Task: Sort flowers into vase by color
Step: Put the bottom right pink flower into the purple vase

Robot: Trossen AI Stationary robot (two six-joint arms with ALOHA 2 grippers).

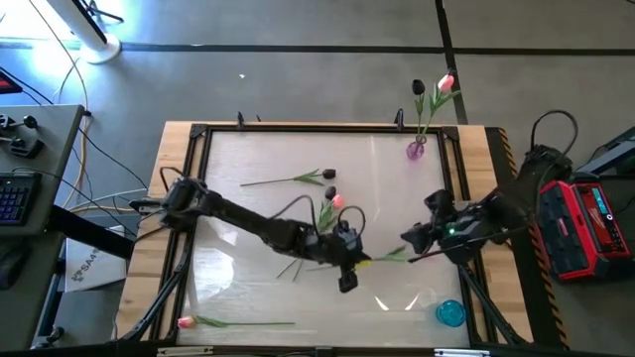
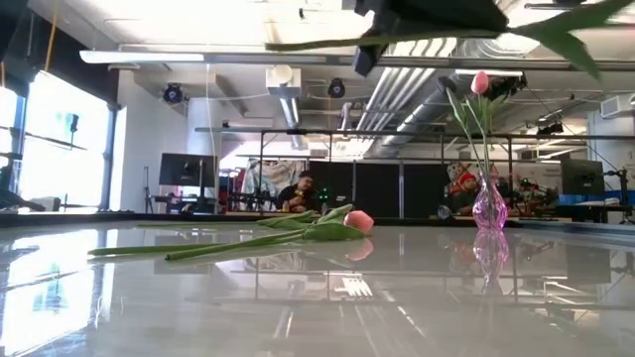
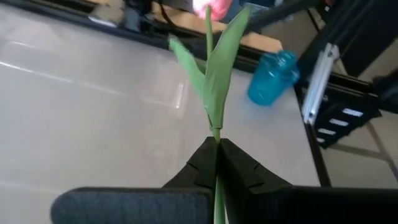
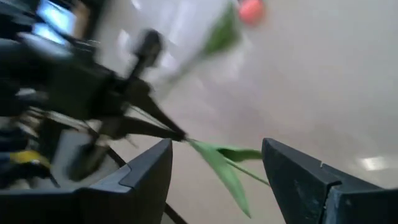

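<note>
My left gripper (image 1: pixel 355 261) (image 3: pixel 216 144) hovers over the table's middle, shut on a pink tulip (image 3: pixel 214 74). The tulip's leaves (image 4: pixel 217 163) reach toward the right arm. My right gripper (image 1: pixel 409 243) (image 4: pixel 217 155) is open, its fingers standing on either side of those leaves without visibly touching them. A purple vase (image 1: pixel 416 150) (image 2: pixel 488 208) at the far edge holds one dark and one pink tulip. Other tulips lie flat on the table: dark-headed ones (image 1: pixel 327 176) and a pink one (image 1: pixel 337 200) (image 2: pixel 357 220) near the middle, another pink one (image 1: pixel 186 321) near the left corner. My left gripper pinches the tulip's thin green stem (image 3: pixel 216 135) between its two fingers, just below the leaves, with the fingers lying along the stem. The flower is lifted clear of the table, roughly level, its leaves and pink head (image 3: pixel 211 6) pointing toward the table's right.
A small blue vase (image 1: pixel 450 313) (image 3: pixel 272 78) stands near the table's near right corner. A black frame (image 1: pixel 198 134) borders the tabletop. Cables and equipment lie beyond both side edges. A person (image 2: pixel 298 193) sits in the room far behind the table.
</note>
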